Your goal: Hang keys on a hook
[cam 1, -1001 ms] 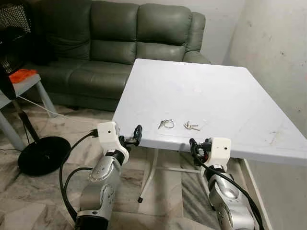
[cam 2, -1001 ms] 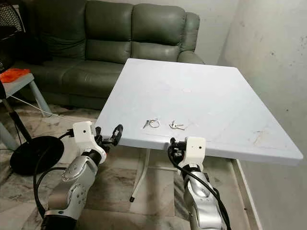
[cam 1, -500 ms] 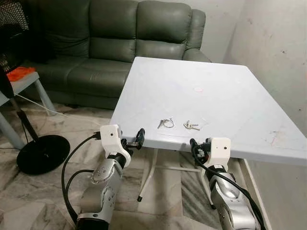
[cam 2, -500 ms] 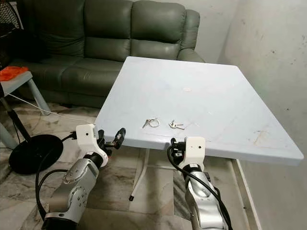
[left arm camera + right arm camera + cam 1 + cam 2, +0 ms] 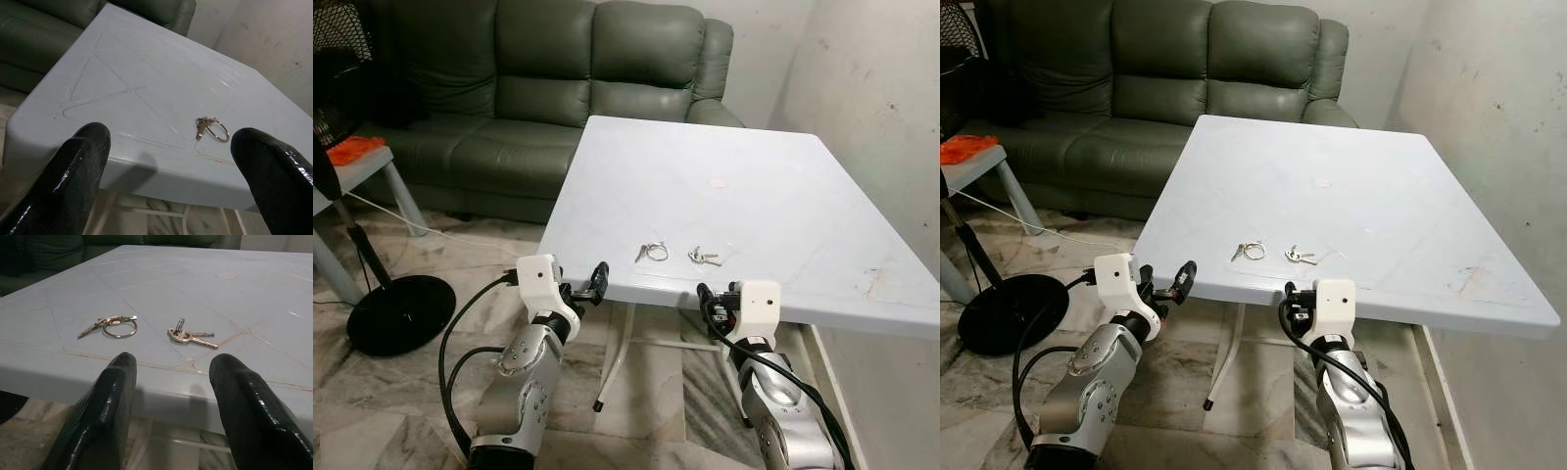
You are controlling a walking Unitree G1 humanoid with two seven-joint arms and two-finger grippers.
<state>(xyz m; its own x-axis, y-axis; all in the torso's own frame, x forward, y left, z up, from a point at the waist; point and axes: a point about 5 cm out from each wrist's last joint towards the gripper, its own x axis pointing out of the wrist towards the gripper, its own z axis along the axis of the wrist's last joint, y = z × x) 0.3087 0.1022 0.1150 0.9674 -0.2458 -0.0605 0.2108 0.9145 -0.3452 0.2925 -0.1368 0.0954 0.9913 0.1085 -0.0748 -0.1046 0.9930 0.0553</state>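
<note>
Keys on a ring lie flat on the table; both tools gape wide.

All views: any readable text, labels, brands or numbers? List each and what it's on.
None readable.
Keys with ring: no legible stamp or tag.
Second key set: markings, if any, too small to read.
White table: moulded lines and a round mark, no lettering.
Left hand and right hand: plain black fingers, no labels.
</note>
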